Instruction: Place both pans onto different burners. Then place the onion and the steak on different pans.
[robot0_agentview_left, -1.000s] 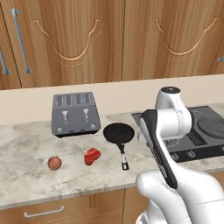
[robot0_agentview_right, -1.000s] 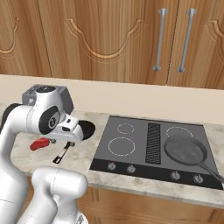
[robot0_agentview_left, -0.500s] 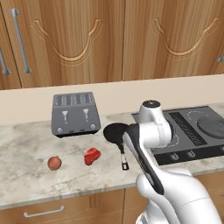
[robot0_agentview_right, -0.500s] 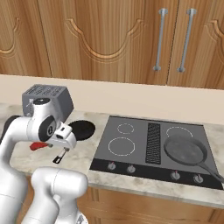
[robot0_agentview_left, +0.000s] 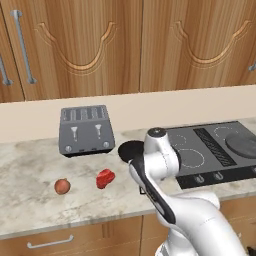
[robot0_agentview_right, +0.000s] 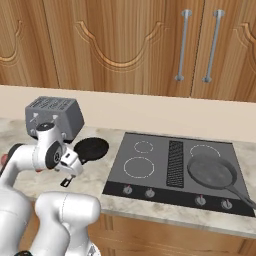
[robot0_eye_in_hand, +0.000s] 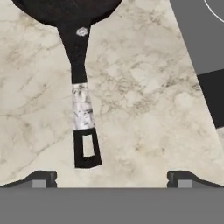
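The black pan (robot0_agentview_right: 93, 148) lies on the marble counter left of the cooktop (robot0_agentview_right: 161, 184), its silver-banded handle (robot0_eye_in_hand: 81, 103) pointing toward the front edge. My gripper (robot0_eye_in_hand: 111, 179) hangs open just above the handle's end, fingertips (robot0_eye_in_hand: 41, 178) wide on either side, touching nothing. In the right base view the gripper (robot0_agentview_right: 71, 171) is low beside that pan. The dark grey pan (robot0_agentview_right: 211, 171) rests on the cooktop's front right burner; it also shows as the grey pan (robot0_agentview_left: 242, 144). The front left burner (robot0_agentview_right: 139, 167) is bare. The onion (robot0_agentview_left: 62, 186) and steak (robot0_agentview_left: 105, 178) lie on the counter, left of the black pan (robot0_agentview_left: 129, 149).
A grey toaster (robot0_agentview_left: 85, 131) stands at the back of the counter behind the onion and steak. A black vent grille (robot0_agentview_right: 173, 156) splits the cooktop. Wooden cabinet doors run above the backsplash. The counter's front edge is close to the handle's tip.
My arm has swung left from beside the cooktop and dropped over the black pan's handle. The gripper stayed open. Pans, onion and steak have not moved.
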